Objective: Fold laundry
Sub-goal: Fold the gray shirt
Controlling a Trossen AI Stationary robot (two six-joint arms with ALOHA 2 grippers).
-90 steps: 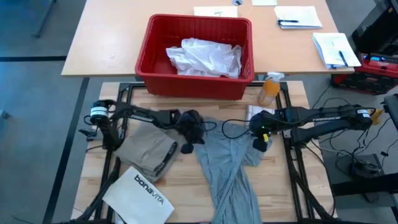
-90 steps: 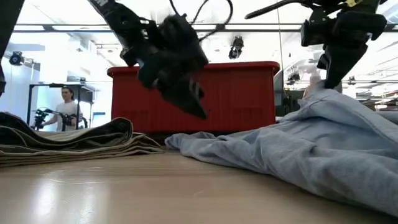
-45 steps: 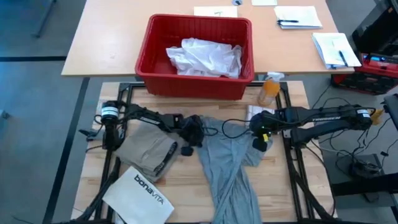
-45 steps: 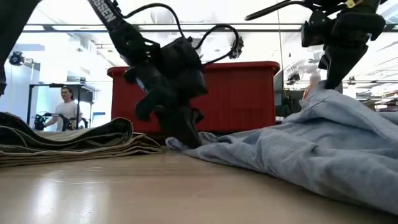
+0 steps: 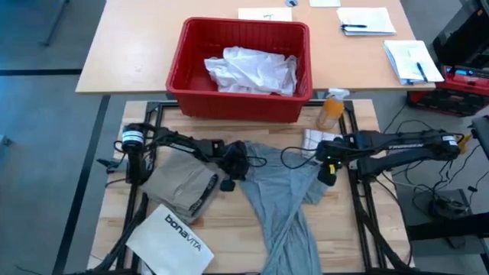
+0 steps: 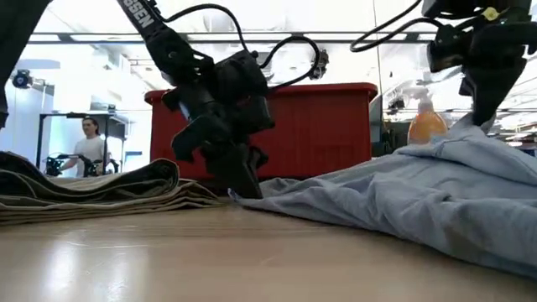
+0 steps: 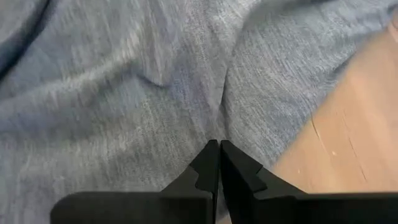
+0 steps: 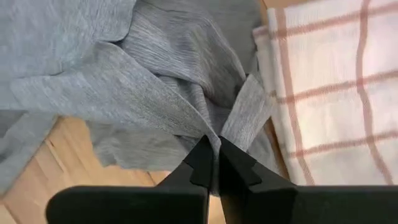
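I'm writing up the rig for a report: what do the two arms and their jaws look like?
Both arms are black and slender, trailing looped black cables. The left arm has a white-banded joint near its base and white lettering along a link; the right arm carries white lettering and a yellow tag. Each ends in two dark angular jaws with stepped inner edges.

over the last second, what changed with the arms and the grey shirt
The left gripper came down onto the near-left edge of the grey T-shirt and its jaws are shut on the cloth. The right gripper, jaws shut on the shirt's other side, drew it a little rightward, spreading the fabric. The khaki-tan piece, red bin and bonavita bag stayed put.
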